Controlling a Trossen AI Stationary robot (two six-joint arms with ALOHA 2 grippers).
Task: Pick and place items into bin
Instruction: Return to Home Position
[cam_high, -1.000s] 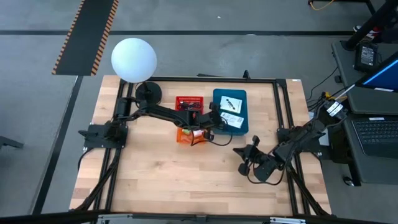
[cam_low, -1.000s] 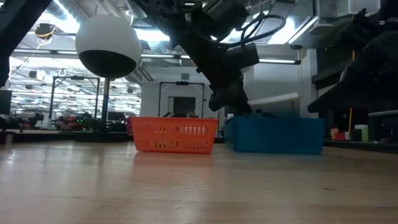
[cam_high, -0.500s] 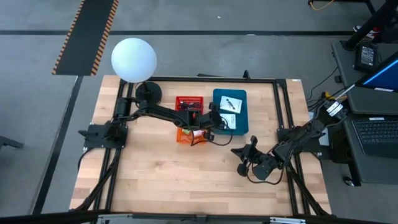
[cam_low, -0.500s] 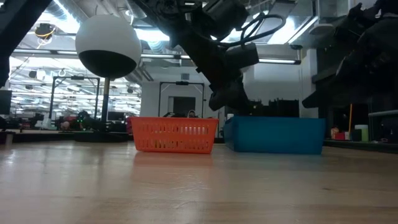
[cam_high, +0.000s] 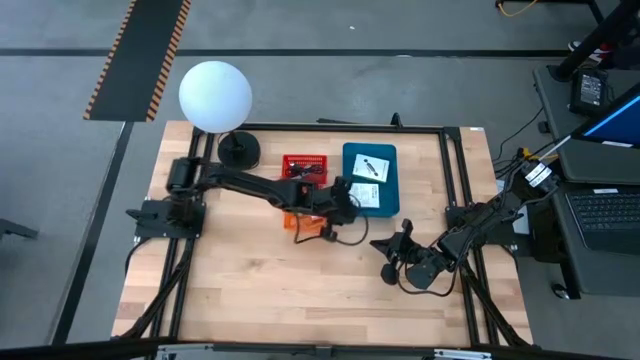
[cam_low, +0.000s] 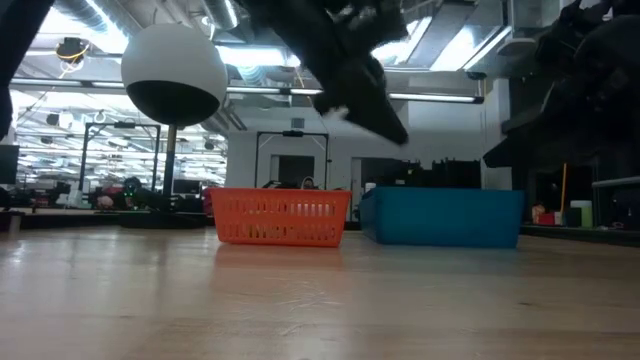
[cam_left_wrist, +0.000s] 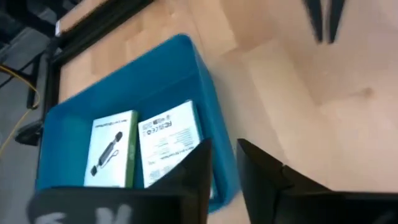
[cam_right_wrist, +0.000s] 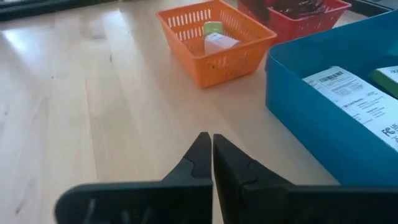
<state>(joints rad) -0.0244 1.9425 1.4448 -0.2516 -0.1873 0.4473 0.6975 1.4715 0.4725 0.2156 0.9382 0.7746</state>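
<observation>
The blue bin (cam_high: 385, 160) (cam_left_wrist: 199, 74) stands near the table's far edge. Two white printed packets (cam_left_wrist: 112, 149) (cam_left_wrist: 168, 140) lie flat on its floor. My left gripper (cam_high: 345, 205) (cam_left_wrist: 224, 146) hovers above the bin's near-left corner, open by a narrow gap and empty. It shows blurred and high in the low view (cam_low: 365, 85). My right gripper (cam_high: 382, 245) (cam_right_wrist: 212, 140) is shut and empty, low over bare wood on the near side of the bin. The cords, pink piece and silvery bits cannot be picked out singly.
An orange basket (cam_high: 297, 222) (cam_right_wrist: 214, 40) with a small pale piece sits left of the bin. A red basket (cam_high: 303, 165) (cam_right_wrist: 292, 9) with dark things stands beyond it. The white globe lamp (cam_high: 215, 95) stands at the far-left corner. Bare wood (cam_high: 260, 290) fills the near half.
My left gripper has risen and shifted slightly toward the table's near side, its arm swinging with it. One packet, held up at the bin's rim before, now lies in the bin. My right gripper has edged slightly toward the table's left.
</observation>
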